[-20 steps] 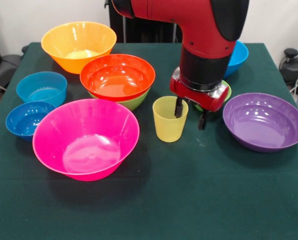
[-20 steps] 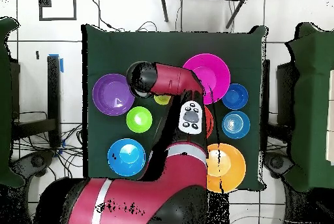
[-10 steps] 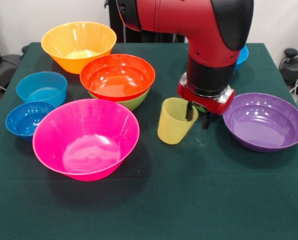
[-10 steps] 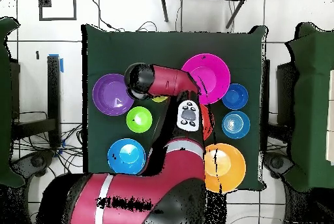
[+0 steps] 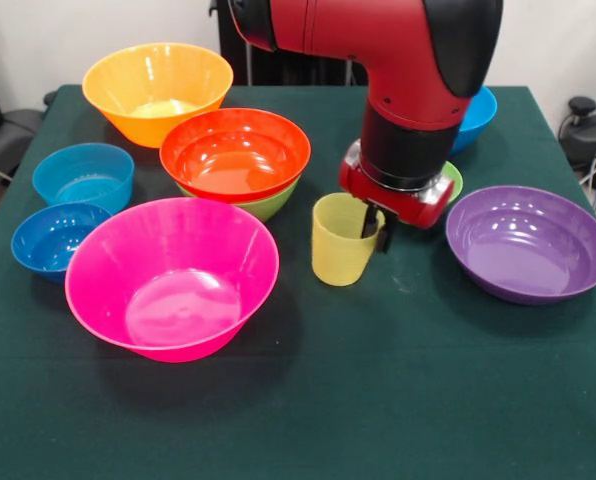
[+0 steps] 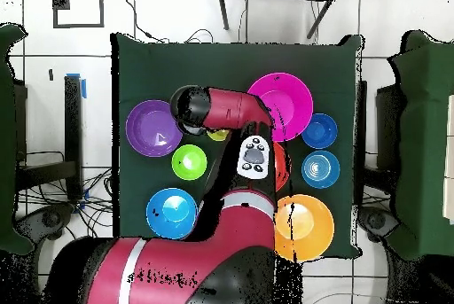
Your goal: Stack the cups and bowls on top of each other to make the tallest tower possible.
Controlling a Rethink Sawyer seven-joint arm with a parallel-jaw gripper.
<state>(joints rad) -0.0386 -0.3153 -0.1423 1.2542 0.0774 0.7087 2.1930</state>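
Now, from the left in the front view: two glossy blue plastic bowls [image 5: 83,176] at nine o'clock, a deep pink plastic bowl [image 5: 172,275], an orange bowl [image 5: 158,91] at eleven, and a shallow red-orange bowl [image 5: 235,153] nested in a green bowl [image 5: 268,205]. Centrally, the translucent yellow ribbed cup [image 5: 343,240] tilts, its rim pinched by the gripper [image 5: 375,226]. The small green bowl [image 5: 448,178] peeks out behind; overhead it shows whole. A shallow purple bowl [image 5: 529,243] sits at three.
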